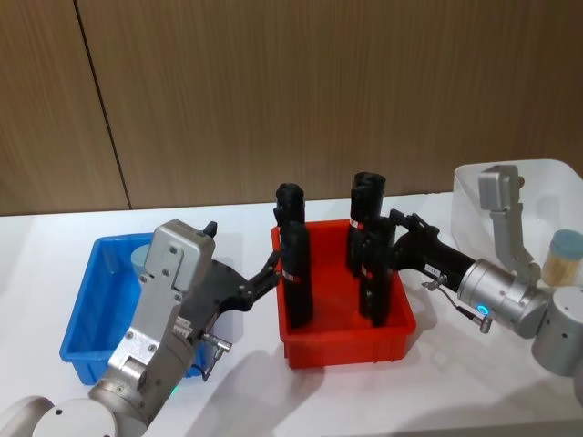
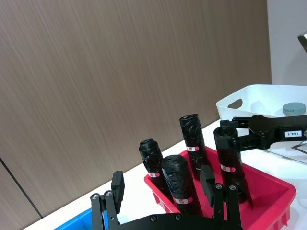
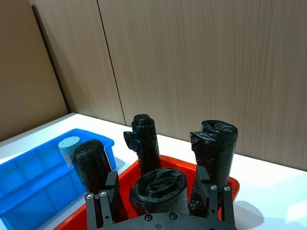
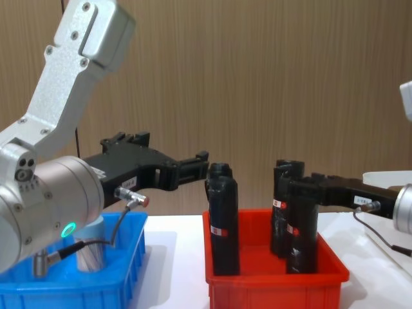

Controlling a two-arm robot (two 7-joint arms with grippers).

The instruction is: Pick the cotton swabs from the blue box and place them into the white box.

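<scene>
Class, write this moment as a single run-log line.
left gripper: open, beside red bin | right gripper: open, over red bin | cotton swabs: one jar in blue box, one in white box

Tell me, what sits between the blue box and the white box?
A red bin holding upright black rolls, seen in the head view between blue box and white box.

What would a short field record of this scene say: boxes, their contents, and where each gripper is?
blue box: one swab jar at its back
red box: four upright black rolls
white box: one swab jar
left gripper: open, between blue and red boxes, holding nothing
right gripper: open, fingers over red box, around a roll
</scene>
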